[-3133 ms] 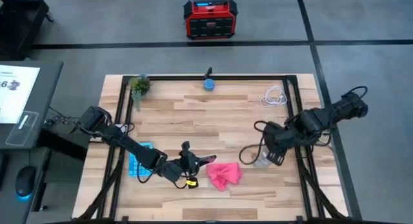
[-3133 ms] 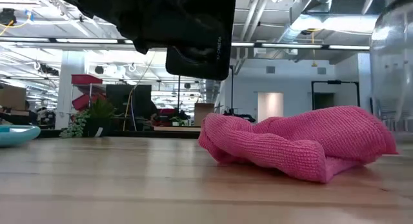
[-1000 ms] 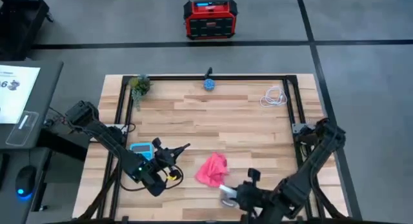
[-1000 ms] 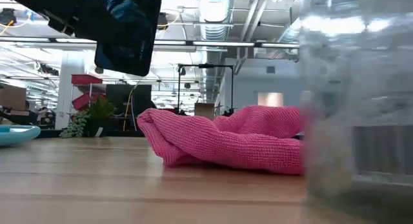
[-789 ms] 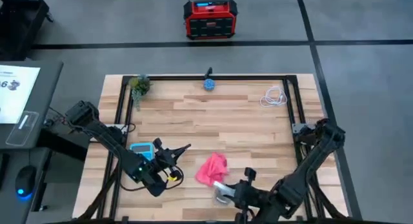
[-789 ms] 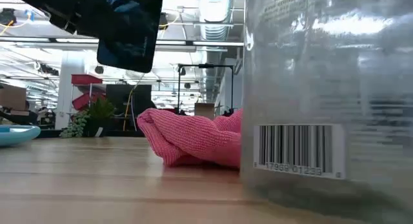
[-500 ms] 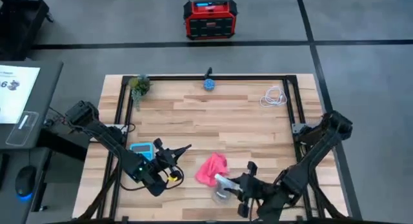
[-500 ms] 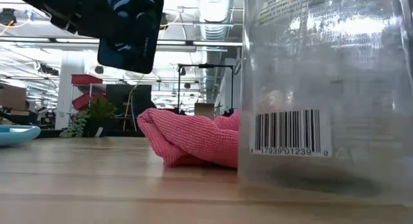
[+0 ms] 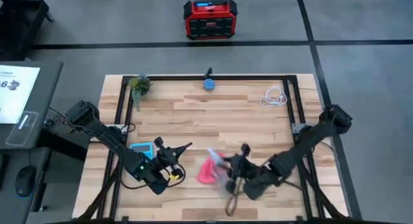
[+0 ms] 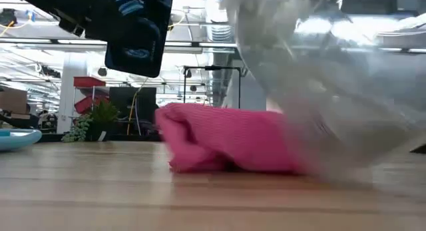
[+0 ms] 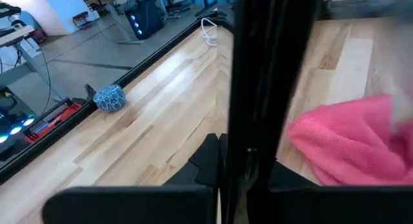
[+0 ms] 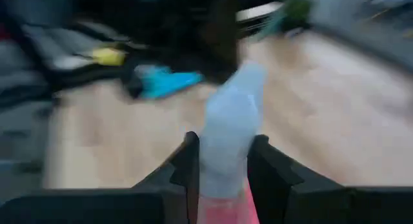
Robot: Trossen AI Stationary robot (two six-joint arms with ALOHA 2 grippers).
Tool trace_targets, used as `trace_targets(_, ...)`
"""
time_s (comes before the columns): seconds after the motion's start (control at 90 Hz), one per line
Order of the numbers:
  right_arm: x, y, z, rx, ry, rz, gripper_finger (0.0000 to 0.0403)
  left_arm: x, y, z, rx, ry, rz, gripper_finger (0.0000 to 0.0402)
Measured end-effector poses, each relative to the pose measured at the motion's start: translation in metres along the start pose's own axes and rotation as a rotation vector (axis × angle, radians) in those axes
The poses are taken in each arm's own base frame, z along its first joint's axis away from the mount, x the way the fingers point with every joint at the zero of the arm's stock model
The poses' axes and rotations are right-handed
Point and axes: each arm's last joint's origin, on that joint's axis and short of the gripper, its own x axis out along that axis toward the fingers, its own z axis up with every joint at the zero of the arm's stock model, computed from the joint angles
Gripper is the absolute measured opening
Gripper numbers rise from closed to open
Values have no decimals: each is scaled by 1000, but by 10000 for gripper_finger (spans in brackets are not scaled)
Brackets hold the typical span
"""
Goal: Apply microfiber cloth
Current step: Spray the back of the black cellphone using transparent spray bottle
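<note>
The middle and far half of the bench [image 9: 213,114] lie bare, giving wide passage. Along the near edge the room is tight: the pink cloth [image 9: 210,169] sits there, with the right gripper [image 9: 227,169] and its clear bottle [image 10: 319,84] pressed against one side and the left gripper [image 9: 173,161], gripping a black phone [image 10: 136,31], near the other.

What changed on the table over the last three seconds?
The right tool, shut on a clear bottle, swung from the table's right side round the near edge, then up beside the pink cloth, which got bunched up and shifted left. The left tool, gripping a black phone, drew back left. The calculator stayed put.
</note>
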Motion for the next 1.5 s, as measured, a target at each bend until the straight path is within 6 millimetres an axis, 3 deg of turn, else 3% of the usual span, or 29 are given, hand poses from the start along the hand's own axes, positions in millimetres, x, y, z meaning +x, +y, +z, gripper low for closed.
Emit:
trace_targets(0.1, 14, -9, 10, -14, -27, -58, 4, 1, 0, 0, -1, 4, 1, 9)
trace_targets(0.178, 16, -12, 21, 4, -60, -66, 2, 1, 0, 0, -6, 6, -2, 9)
trace_targets(0.344, 13, -8, 15, -44, -6, 15, 1, 2, 0, 0, -11, 13, -7, 10)
trace_targets(0.444, 9, -13, 18, -50, 79, 129, 1, 2, 0, 0, -14, 13, -8, 10)
trace_targets(0.567, 19, -29, 14, -85, 265, 192, 22, 2, 0, 0, -15, 12, -8, 10)
trace_targets(0.789, 48, -90, 18, -120, 612, 243, 137, 3, 0, 0, -13, 13, -8, 10)
trace_targets(1.033, 61, -168, 33, -75, 781, 227, 262, 3, 0, 0, -12, 16, -10, 11)
trace_targets(1.322, 104, -214, 19, -121, 899, 238, 286, 4, 0, 0, -10, 28, -19, 11)
trace_targets(1.5, 139, -256, 3, -7, 952, 255, 286, 5, 0, 0, -11, 45, -30, 11)
